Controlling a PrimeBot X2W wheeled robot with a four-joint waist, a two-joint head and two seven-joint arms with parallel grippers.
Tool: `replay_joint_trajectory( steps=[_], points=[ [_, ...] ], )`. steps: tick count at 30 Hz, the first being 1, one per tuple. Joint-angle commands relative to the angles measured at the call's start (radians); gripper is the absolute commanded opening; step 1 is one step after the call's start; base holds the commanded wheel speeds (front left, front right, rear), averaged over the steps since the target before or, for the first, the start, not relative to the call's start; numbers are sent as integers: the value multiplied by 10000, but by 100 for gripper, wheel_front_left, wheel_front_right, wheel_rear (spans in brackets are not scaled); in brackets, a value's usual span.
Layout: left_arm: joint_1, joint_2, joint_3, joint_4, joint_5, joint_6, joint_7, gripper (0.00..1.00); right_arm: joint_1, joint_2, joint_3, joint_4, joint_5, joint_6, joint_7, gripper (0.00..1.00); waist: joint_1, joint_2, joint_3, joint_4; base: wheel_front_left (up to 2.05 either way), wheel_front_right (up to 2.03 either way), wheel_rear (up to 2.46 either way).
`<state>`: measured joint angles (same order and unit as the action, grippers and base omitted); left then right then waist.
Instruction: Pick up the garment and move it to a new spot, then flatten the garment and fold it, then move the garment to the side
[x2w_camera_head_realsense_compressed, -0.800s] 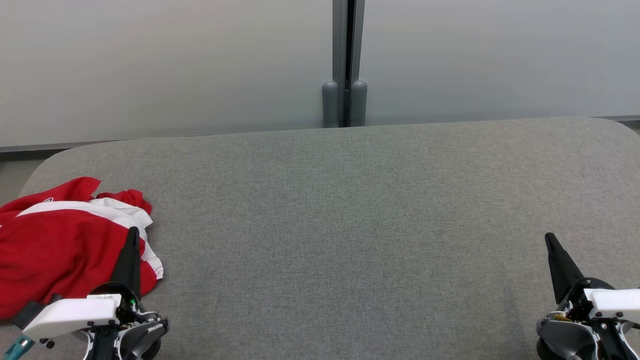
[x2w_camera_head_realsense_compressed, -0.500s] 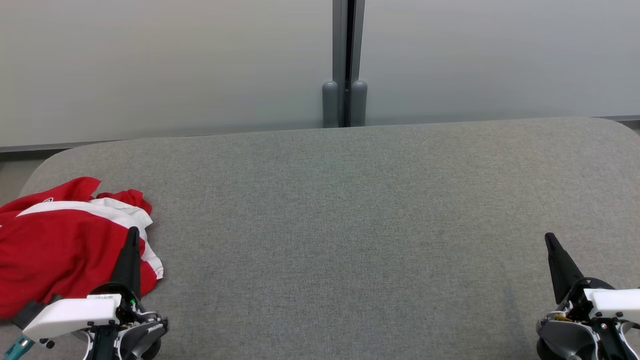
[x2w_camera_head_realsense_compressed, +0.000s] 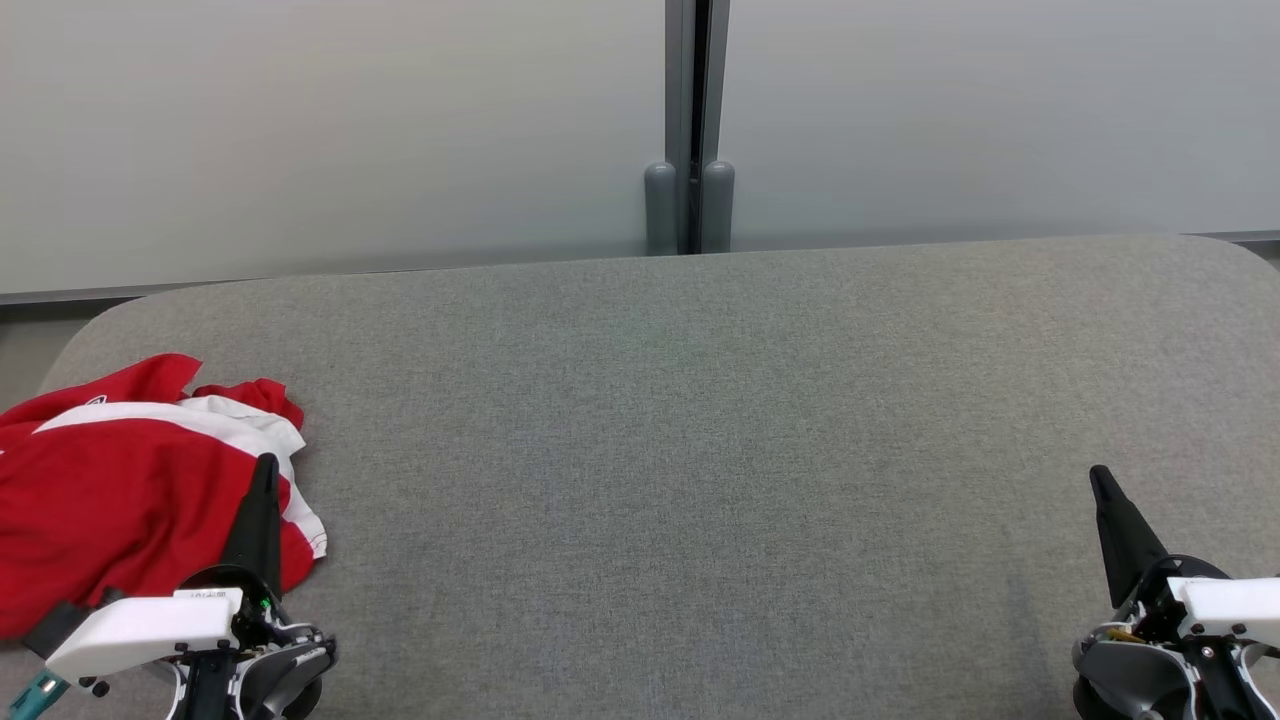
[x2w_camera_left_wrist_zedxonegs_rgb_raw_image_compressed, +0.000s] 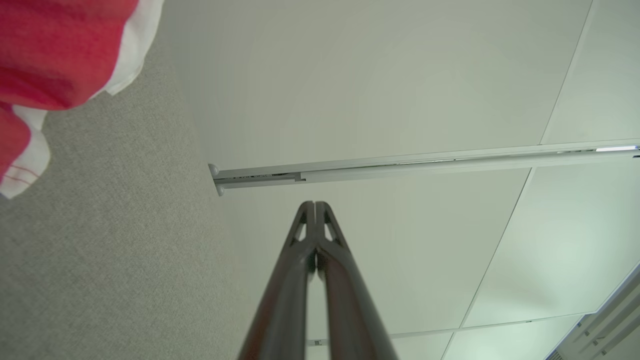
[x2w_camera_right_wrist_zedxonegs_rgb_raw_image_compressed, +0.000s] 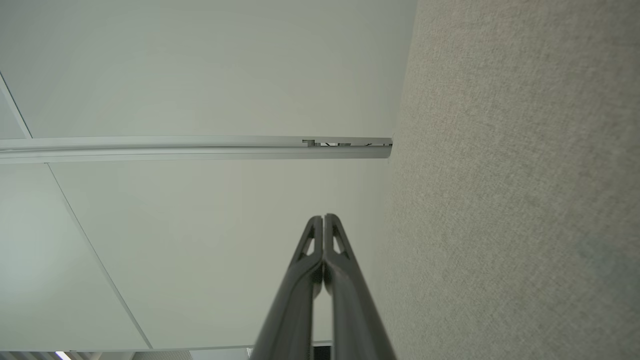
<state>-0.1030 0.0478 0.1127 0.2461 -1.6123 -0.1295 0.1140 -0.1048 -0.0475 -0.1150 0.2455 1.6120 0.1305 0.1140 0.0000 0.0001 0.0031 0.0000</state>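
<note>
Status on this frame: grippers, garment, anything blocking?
Left gripper shut, empty. Right gripper shut, empty. Red-and-white garment crumpled at grey table left end, not held. Nothing seen blocking.

A broad grey fabric-covered surface with rounded corners (x2w_camera_head_realsense_compressed: 700, 450) stretches across the room. Behind it stand two pale, matte wall panels (x2w_camera_head_realsense_compressed: 300, 130), joined by a dark grey vertical post (x2w_camera_head_realsense_compressed: 697, 80) with two rounded grey caps (x2w_camera_head_realsense_compressed: 660, 205) at its foot, side by side.
</note>
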Motion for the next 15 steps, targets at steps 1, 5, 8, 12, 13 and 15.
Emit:
replay_joint_trajectory(
  steps=[1,5,8,12,13,15],
  points=[
    [-149,57,35,-28,-5,-40,26,0,-86,-48,-3,-31,13,5,23,0,0,-1,0,0,0,0,0],
    [-148,57,35,-28,-5,-40,26,0,-86,-48,-3,-31,13,5,23,0,0,-1,0,0,0,0,0],
    [-148,57,35,-28,-5,-40,26,0,-86,-48,-3,-31,13,5,23,0,0,-1,0,0,0,0,0],
    [-148,57,35,-28,-5,-40,26,0,-86,-48,-3,-31,13,5,23,0,0,-1,0,0,0,0,0],
    [-148,57,35,-28,-5,-40,24,0,-86,-48,-3,-31,13,5,23,0,0,-1,0,0,0,0,0],
    [-147,57,35,-28,-5,-40,26,0,-86,-48,-3,-31,13,5,23,0,0,-1,0,0,0,0,0]
  ],
)
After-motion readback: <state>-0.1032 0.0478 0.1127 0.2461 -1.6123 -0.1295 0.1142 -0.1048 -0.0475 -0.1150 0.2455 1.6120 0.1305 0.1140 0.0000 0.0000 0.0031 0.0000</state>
